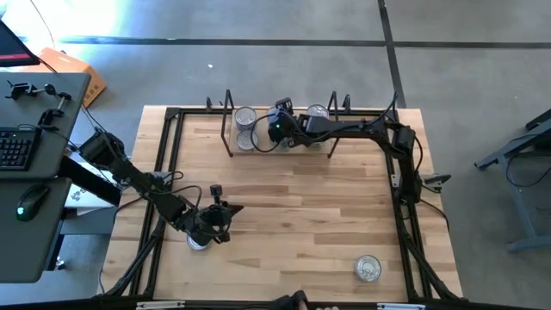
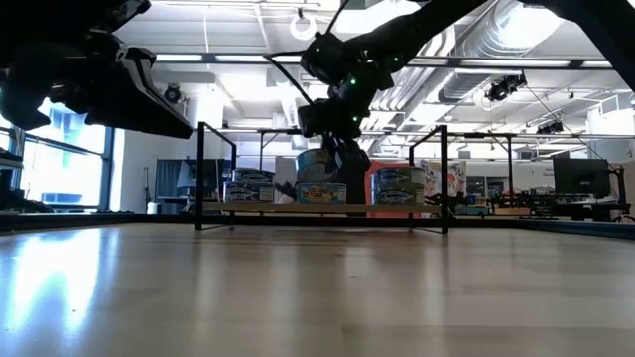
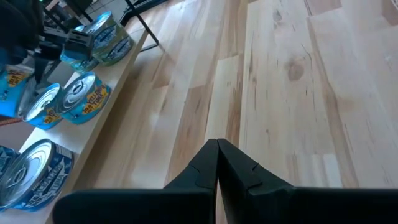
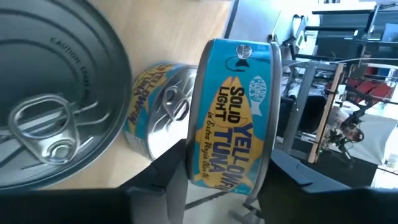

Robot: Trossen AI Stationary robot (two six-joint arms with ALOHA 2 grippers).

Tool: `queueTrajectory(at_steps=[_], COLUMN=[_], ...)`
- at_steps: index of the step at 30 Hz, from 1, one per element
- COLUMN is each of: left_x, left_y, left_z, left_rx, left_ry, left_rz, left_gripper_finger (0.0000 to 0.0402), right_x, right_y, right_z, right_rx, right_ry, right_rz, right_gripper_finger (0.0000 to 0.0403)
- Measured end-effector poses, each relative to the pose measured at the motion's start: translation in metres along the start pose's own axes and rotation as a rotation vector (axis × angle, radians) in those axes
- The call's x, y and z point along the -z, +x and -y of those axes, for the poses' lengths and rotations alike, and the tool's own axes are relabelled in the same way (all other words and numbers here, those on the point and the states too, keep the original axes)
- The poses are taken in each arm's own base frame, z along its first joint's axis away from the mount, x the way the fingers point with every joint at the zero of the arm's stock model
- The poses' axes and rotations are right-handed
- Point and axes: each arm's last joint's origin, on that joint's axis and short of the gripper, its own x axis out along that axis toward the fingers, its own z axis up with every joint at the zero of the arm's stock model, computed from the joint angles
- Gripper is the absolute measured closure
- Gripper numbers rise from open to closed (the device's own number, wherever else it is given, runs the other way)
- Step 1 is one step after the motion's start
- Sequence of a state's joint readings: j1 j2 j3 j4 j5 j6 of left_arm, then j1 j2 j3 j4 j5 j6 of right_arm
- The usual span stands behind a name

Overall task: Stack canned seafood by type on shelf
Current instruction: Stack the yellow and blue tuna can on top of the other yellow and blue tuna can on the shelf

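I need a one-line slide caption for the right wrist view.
Right gripper holds a yellowfin tuna can upright above the shelf.

the tin (image 4: 233,112) pinched between the right gripper's (image 4: 217,180) matt black fingers wears a glossy blue and yellow paper label. beside it, two more tins (image 4: 43,93) show bright, smooth metal lids with pull rings. the shelf (image 1: 284,148) under that claw is pale wood with thin black metal uprights. the table (image 3: 280,81) ahead of the left gripper (image 3: 217,165) is light, smooth, faintly shiny planked wood.
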State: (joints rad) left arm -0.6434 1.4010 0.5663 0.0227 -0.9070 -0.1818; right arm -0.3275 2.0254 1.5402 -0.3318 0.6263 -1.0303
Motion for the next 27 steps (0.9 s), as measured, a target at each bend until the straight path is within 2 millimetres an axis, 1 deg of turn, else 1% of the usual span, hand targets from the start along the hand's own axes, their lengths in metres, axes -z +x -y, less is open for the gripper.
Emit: queueTrajectory(at_steps=[2, 4, 10, 14, 18, 22, 27], left_x=[0.0000, -0.0001, -0.0002, -0.0003, -0.0004, -0.0005, -0.0005], left_y=[0.0000, 0.0001, 0.0001, 0.0001, 0.0001, 0.0000, 0.0001], left_z=[0.0000, -0.0001, 0.0000, 0.0000, 0.0000, 0.0001, 0.0001], left_rx=[0.000, 0.000, 0.000, 0.001, 0.001, 0.004, 0.004], left_ry=[0.000, -0.001, -0.003, -0.004, -0.004, -0.005, -0.007], left_rz=[0.000, 0.000, 0.001, 0.002, 0.002, 0.002, 0.002], left_gripper_finger=[0.0401, 0.0401, 0.0401, 0.0401, 0.0401, 0.0401, 0.0401], right_x=[0.0022, 0.0044, 0.0068, 0.0069, 0.0070, 0.0064, 0.0046], right_y=[0.0015, 0.0032, 0.0038, 0.0034, 0.0033, 0.0029, 0.0015], right_z=[0.0006, 0.0023, 0.0004, -0.0005, -0.0007, -0.0010, -0.0020], right_rx=[-0.004, 0.002, -0.015, -0.023, -0.024, -0.024, -0.024], right_ry=[0.010, 0.041, 0.073, 0.071, 0.075, 0.117, 0.112], right_rz=[-0.008, -0.016, -0.038, -0.038, -0.040, -0.038, -0.034], right_gripper_finger=[0.0250, 0.0242, 0.0249, 0.0244, 0.0223, 0.0193, 0.0161])
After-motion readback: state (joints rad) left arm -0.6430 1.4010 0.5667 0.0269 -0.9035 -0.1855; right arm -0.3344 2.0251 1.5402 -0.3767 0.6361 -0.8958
